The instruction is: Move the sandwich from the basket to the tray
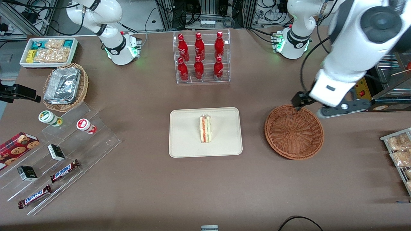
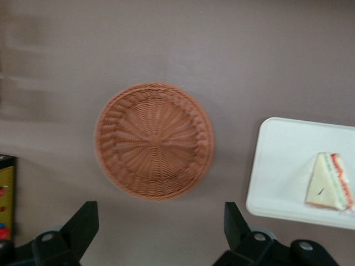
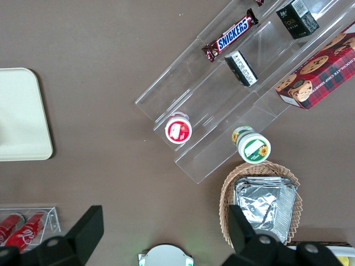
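Note:
The sandwich [image 1: 205,129], a white-bread wedge with orange-red and green layers, lies on the cream tray [image 1: 186,141] in the middle of the table. The reddish-brown wicker basket [image 1: 293,131] sits beside the tray, toward the working arm's end, and holds nothing. My left gripper [image 1: 307,102] hangs high above the basket's rim that lies farther from the front camera. It is open and empty. The left wrist view shows the open gripper [image 2: 161,213] above bare table, with the basket [image 2: 154,141], the tray [image 2: 283,166] and the sandwich [image 2: 330,183] below.
A clear rack of red bottles [image 1: 200,57] stands farther back than the tray. A tan basket of foil containers [image 1: 64,86], a white snack box [image 1: 48,51] and a clear stepped shelf [image 1: 64,154] lie toward the parked arm's end. A snack rack [image 1: 399,150] lies at the working arm's end.

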`<state>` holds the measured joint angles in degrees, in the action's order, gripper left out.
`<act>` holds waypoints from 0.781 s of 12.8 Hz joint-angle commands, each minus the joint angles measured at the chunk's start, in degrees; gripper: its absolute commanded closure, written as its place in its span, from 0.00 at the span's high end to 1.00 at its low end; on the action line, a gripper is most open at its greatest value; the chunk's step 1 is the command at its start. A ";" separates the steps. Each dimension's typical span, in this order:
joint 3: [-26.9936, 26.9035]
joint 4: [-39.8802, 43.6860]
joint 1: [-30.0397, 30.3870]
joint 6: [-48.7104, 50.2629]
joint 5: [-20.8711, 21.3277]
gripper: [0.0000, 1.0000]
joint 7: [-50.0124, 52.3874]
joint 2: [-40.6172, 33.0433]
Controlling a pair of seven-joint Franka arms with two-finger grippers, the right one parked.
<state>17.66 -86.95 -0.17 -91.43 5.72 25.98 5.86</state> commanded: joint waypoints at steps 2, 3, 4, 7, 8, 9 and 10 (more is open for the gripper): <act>-9.83 -3.40 -4.58 1.43 -2.03 1.00 -8.73 -4.45; -10.02 -3.84 -4.15 1.60 -2.20 1.00 -10.49 -5.15; -11.06 -4.19 -3.97 1.95 -2.21 1.00 -12.16 -5.86; -14.31 -8.49 -3.88 1.61 -2.73 1.00 -17.96 -9.81; -15.02 -8.67 -3.88 1.69 -3.52 1.00 -19.28 -10.25; -15.38 -8.50 -3.88 1.87 -3.61 1.00 -19.73 -10.26; -16.25 -8.15 -3.79 2.04 -4.31 1.00 -19.56 -10.08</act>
<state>2.96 -93.45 -3.43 -89.70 3.04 7.64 -2.30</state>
